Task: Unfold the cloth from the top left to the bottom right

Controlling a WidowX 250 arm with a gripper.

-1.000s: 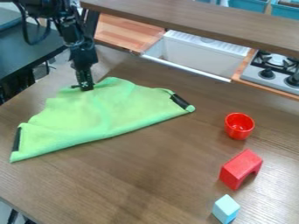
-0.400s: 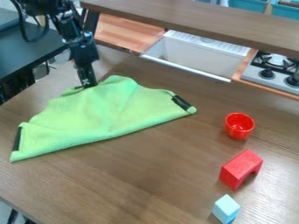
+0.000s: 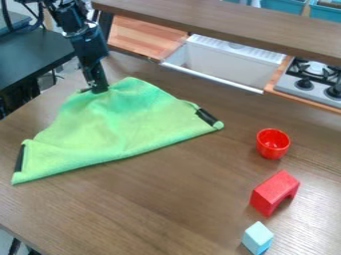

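- At the upper left of my camera view, the black arm [image 3: 86,45] slants down to the green cloth [image 3: 113,124], its gripper [image 3: 95,91] at the cloth's far edge.
- I have the gripper pinching a bit of that edge, with the fabric drawn up in a bunch around it.
- The cloth lies on the left half of the brown table [image 3: 166,199], roughly a triangle, its long near edge slanting from lower left up to the right.
- At its left corner I see a black strip [image 3: 19,158], and at its right corner a black patch [image 3: 208,117].
- Well to the right of the cloth, I see a red cup [image 3: 273,143] standing upright, its mouth facing up.
- Nearer me than the cup is a red arch block [image 3: 273,191], and nearer still a light blue block [image 3: 257,237]; the three stand apart.
- Beyond the table, I can make out a white sink [image 3: 226,62] and, to its right, a stove [image 3: 309,84], both partly behind a brown shelf [image 3: 226,22].
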